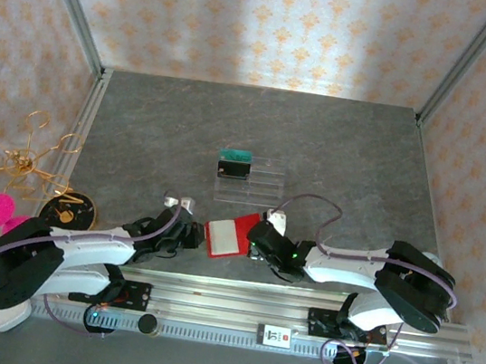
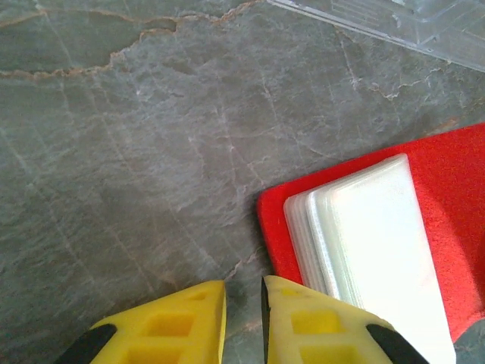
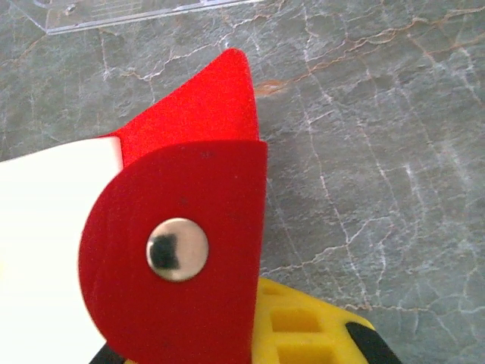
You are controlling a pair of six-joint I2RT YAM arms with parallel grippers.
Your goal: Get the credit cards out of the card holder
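Top external: one card holder (image 1: 228, 236) between left hand (image 1: 193, 237), right hand (image 1: 258, 239).

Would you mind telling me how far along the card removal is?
Done: the card holder lies open, pale pockets exposed. In hand: right gripper at its snap flap, left gripper at its other edge. Left: pulling the cards out.

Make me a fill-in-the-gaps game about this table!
The card holder is colored ___.
The shiny snap on its flap is ___ in shape.
The fingers in the left wrist view are ___.
The clear tray lies ___ from the arms' bases than the card holder.
Missing words: red, round, yellow, farther.
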